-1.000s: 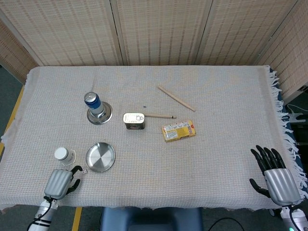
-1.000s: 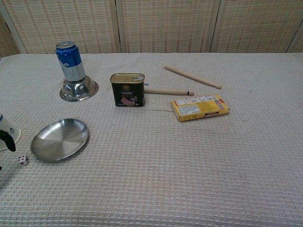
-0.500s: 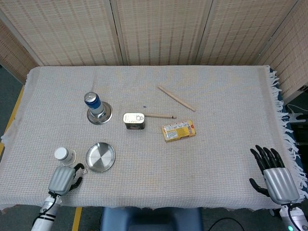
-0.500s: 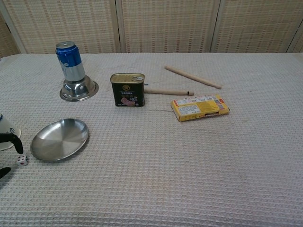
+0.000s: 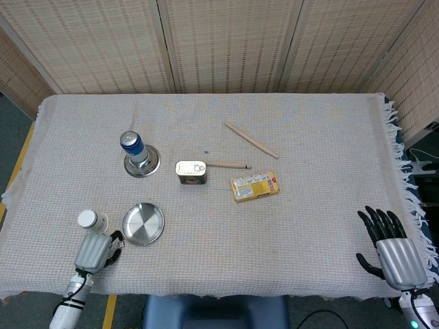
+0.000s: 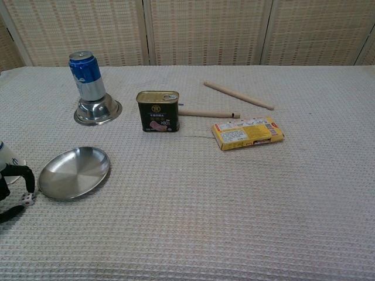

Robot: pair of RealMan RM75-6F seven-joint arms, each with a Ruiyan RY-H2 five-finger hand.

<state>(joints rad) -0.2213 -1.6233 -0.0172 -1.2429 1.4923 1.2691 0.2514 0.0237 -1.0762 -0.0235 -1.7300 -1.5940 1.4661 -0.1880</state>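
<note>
**Left hand over a small die at the near left edge**

Hard to make out in the head view: the die, almost wholly covered by the left hand (image 5: 92, 251), only a speck showing by the dark fingers (image 5: 116, 240). In the chest view, cut off at the left border: most of that hand, leaving two black fingers (image 6: 24, 173) arched over the die (image 6: 26, 198), one tip coming down right at it. Cannot tell whether the die is pinched or merely touched; no clear grip visible. Also cropped in the chest view: the white cup (image 6: 7, 157), sliced by the frame edge, just behind the fingers.

The die itself: tiny, white, with dark pips, lying on the woven worktop (image 5: 309, 123) just beside the near-left rim of the steel plate (image 6: 74, 172), not touching it as far as can be judged.

Right hand (image 5: 392, 248) seen only in the head view, at the near right corner, palm down, fingers spread and holding nothing, well apart from everything else.

Further back: a blue can (image 6: 87, 76) standing upright on an upturned steel bowl (image 6: 97, 110), a dark meat tin (image 6: 157, 111), a short wooden stick (image 6: 208, 113) just behind the tin, a longer stick (image 6: 238, 95) lying aslant, and a yellow packet (image 6: 247, 132) lying flat.
</note>
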